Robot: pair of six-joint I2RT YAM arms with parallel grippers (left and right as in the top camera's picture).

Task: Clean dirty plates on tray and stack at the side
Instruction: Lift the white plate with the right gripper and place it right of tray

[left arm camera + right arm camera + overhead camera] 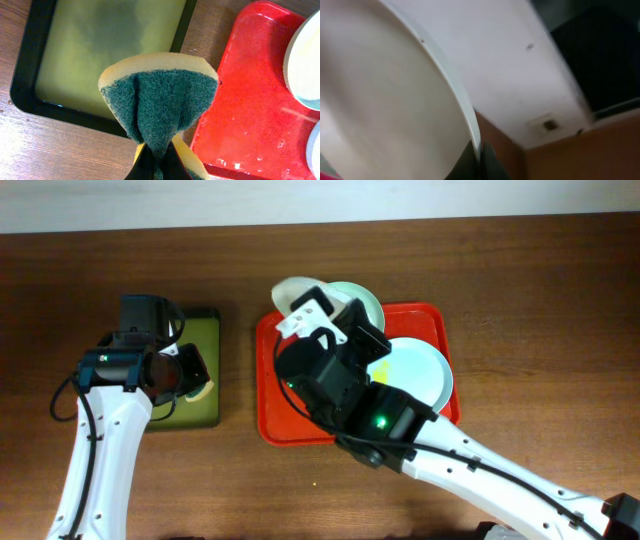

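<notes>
Early going, I judge: no plate is stacked aside on the surface yet. The right fingers (492, 166) pinch the white plate (385, 100) by its rim; a mint plate and a pale blue one lie beside them on the red tray (282, 422). The left fingers (147, 169) clamp a folded sponge (160, 100).

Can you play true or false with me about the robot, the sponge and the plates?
1. The left jaws pinch a sponge. True.
2. The sponge is all yellow. False: its face is dark green, on yellow foam.
3. The right jaws grip a white plate by its rim. True.
4. The red tray has nothing on it. False: a pale blue plate lies on it.
</notes>
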